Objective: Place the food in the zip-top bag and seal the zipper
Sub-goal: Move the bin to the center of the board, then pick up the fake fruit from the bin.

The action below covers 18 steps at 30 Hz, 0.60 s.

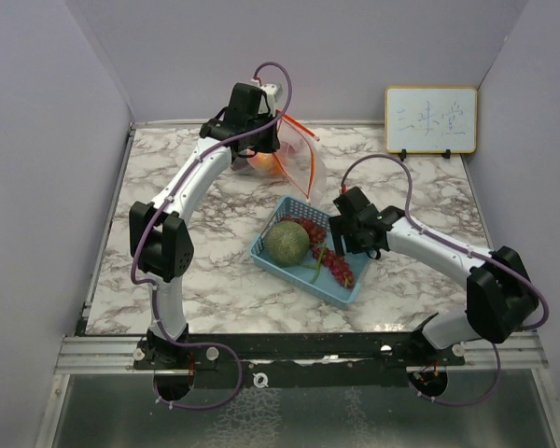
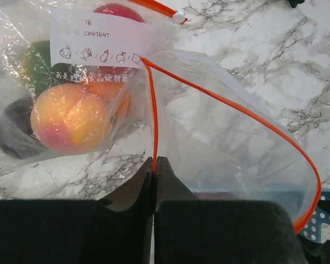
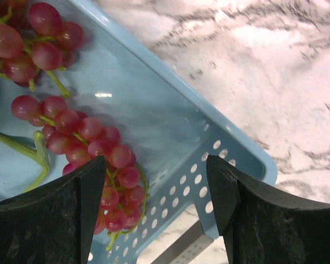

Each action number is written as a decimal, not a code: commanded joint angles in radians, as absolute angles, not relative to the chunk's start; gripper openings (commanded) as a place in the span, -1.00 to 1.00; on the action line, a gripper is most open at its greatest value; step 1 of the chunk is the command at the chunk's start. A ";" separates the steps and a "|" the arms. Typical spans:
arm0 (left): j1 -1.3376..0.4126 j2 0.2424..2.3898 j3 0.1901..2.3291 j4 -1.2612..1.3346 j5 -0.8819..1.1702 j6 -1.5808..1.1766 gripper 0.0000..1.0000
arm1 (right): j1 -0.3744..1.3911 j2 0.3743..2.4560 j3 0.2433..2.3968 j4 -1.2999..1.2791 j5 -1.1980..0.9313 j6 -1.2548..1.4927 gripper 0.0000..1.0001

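Note:
My left gripper [image 1: 258,140] is shut on the orange zipper edge [image 2: 154,126] of the clear zip-top bag [image 1: 297,161] at the table's back and holds its mouth open. In the left wrist view the bag [image 2: 231,126] holds a peach [image 2: 71,118], an orange [image 2: 116,94], a red apple [image 2: 118,10] and a dark purple fruit [image 2: 11,132]. The green netted melon [image 1: 287,242] and red grapes [image 1: 329,256] lie in the light-blue basket [image 1: 303,278]. My right gripper [image 1: 345,238] is open, its jaws astride the basket's perforated wall [image 3: 209,181] beside the grapes [image 3: 88,132].
A small whiteboard [image 1: 430,119] stands at the back right against the wall. Purple walls close in the marble table [image 1: 420,196] on three sides. The bag's white slider [image 2: 179,15] sits at the far end of the zipper.

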<state>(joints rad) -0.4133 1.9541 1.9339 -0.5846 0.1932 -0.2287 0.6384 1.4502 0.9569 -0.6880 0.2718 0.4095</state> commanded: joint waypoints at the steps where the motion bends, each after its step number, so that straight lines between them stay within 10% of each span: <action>1: -0.408 1.895 1.906 -0.588 0.206 -0.219 -1.00 | 0.632 1.307 0.946 -0.618 0.166 0.337 0.44; 18: -0.408 1.903 1.920 -0.583 0.230 -0.241 -1.00 | 0.632 1.382 0.924 -0.467 -0.062 0.311 0.32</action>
